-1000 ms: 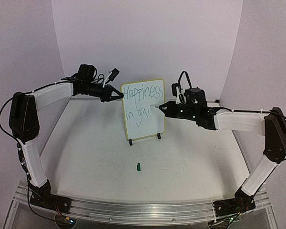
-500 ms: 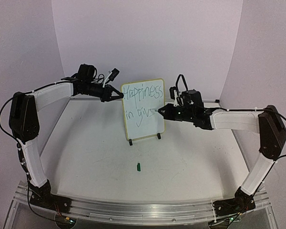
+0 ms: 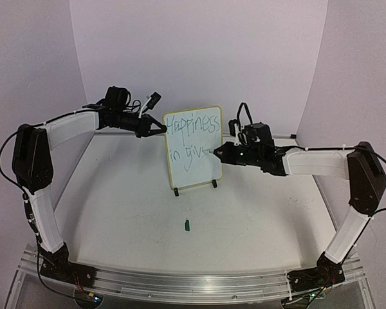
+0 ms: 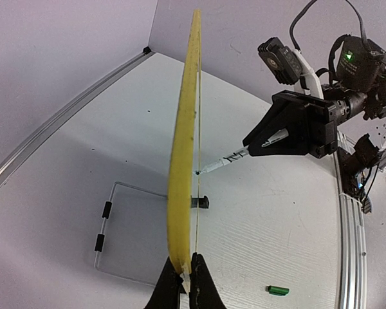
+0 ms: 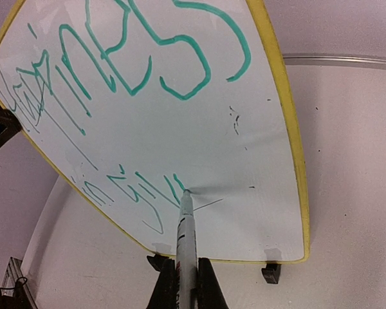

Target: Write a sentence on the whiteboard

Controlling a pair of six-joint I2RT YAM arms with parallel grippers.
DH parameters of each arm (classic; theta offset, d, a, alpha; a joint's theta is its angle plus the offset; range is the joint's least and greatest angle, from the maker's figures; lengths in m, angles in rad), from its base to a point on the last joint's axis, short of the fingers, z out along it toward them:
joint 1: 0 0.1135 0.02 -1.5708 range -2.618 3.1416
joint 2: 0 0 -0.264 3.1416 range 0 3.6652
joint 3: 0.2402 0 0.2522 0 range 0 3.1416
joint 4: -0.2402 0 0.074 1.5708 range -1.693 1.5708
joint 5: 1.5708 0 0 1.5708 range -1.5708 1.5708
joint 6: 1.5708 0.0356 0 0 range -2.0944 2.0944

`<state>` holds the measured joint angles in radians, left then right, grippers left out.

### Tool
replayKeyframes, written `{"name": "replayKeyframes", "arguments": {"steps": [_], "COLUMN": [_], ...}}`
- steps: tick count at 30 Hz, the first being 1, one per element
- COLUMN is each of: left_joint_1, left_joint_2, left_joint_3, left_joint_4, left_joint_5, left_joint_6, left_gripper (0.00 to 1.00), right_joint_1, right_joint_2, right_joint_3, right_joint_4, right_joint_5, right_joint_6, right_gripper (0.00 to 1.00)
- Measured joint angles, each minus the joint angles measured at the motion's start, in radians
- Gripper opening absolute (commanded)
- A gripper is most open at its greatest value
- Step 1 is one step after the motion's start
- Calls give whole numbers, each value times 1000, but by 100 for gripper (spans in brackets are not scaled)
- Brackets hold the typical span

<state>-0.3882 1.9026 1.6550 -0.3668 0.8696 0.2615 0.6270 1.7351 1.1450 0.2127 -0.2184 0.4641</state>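
Now right tool [image 3: 217, 152], clamping pen [image 5: 184, 225], has advanced along the sentence [image 5: 125, 77]; left tool [image 4: 183, 283] pinches the whiteboard [image 4: 183, 161].

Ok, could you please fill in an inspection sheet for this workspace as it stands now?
Surface: white table, a few small dark specks.
Job's things: whiteboard upright on wire stand; green sentence reads "Happiness in giv", unfinished; pen tip touching the board after the "v".
Clutter: green cap lying loose in front of the board.
Grippers: left pincer shut on the whiteboard's edge; right pincer shut on the pen.
Cables: black cable loops above the right wrist; another hangs beside the left arm.
Surroundings: plain pale walls; metal rail at the near edge.
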Motion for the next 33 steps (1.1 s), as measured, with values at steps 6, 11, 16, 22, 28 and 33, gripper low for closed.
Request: {"name": "replayKeyframes", "arguments": {"steps": [6,11,16,22,28,33], "left_joint_1": [-1,-2,-2,-3,-4,-4], "left_joint_2": [0,0,0,0,0,0], "left_joint_3": [0,0,0,0,0,0], "left_joint_4": [0,1,0,1,1,1], "left_joint_5": [0,0,0,0,-1,-1], "left_joint_6": [0,1,1,1,1,1], "left_gripper": [0,0,0,0,0,0], "right_joint_1": [-1,-5,-5,-5,-5,-5], "right_joint_2": [-12,-65,-101,-88,-51,-31], "right_joint_3": [-23,-35,-25,21,47,48], "right_joint_4": [-5,-15,-13,-13,-12,-13], "right_joint_5": [-18,-32,-32,-29,-30,-27], "right_joint_6": [-16,-35,-41,-43,-45,-45], "right_gripper": [0,0,0,0,0,0]}}
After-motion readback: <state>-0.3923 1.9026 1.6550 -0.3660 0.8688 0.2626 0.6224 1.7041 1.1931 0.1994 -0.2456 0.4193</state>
